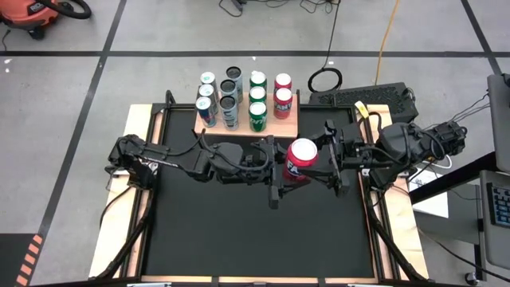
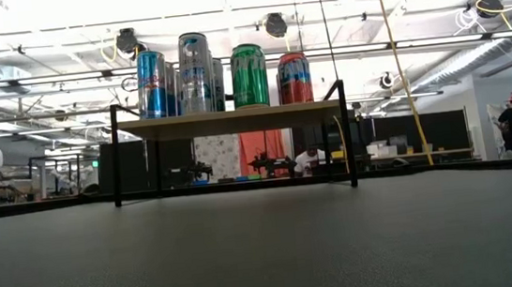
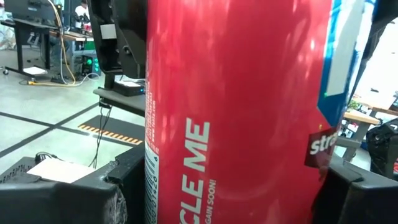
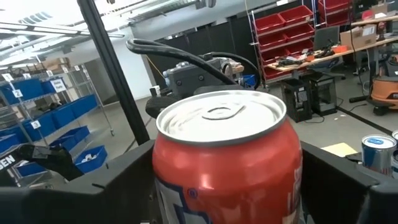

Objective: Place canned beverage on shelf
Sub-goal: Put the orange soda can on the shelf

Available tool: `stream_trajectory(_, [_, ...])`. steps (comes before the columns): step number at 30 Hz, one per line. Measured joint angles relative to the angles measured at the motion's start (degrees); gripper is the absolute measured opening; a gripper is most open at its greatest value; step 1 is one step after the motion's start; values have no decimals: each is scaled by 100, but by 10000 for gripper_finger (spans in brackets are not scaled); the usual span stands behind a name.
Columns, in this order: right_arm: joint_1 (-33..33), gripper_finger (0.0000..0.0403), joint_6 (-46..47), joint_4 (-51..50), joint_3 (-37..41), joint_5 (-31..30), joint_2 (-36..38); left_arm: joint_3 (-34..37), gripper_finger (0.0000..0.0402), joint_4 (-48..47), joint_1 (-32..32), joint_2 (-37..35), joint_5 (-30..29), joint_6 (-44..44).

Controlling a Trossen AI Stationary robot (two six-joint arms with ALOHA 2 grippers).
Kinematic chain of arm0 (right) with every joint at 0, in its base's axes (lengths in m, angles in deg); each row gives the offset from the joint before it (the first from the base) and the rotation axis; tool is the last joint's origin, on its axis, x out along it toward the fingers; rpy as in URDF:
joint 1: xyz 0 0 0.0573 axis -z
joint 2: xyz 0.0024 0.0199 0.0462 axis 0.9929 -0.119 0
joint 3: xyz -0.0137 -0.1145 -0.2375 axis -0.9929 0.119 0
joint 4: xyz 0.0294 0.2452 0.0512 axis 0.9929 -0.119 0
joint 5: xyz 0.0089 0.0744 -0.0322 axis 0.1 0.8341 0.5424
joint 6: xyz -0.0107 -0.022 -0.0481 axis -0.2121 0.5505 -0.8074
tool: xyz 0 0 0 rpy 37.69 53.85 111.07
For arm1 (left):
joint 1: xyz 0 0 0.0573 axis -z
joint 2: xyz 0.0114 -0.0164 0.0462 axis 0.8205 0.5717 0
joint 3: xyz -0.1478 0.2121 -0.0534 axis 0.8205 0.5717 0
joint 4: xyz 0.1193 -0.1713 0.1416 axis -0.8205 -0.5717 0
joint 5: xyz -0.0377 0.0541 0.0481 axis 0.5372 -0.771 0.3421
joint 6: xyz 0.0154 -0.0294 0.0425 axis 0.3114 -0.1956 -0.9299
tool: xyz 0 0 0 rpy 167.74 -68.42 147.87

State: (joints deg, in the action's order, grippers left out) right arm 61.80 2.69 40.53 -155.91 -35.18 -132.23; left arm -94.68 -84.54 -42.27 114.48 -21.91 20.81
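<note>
Flanking red can [image 1: 302, 159], left jaws closed on it, right closing

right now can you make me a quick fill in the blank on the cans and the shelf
1. The can between the two grippers is mostly ____ in colour.
2. The shelf has a board made of light ____.
3. On the shelf, the row of green cans holds ____ cans.
4. In the low view, the can held by the arms is ____.

Missing words: red; wood; three; not visible
</note>
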Motion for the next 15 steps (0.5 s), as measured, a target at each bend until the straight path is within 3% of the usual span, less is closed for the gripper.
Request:
stream_trajectory(8, [0, 330, 5, -38, 0, -3, 2, 0, 288, -84, -2, -2, 0, -31])
stream_trajectory(15, [0, 291, -97, -138, 0, -8, 0, -2, 288, -162, -2, -2, -14, 0])
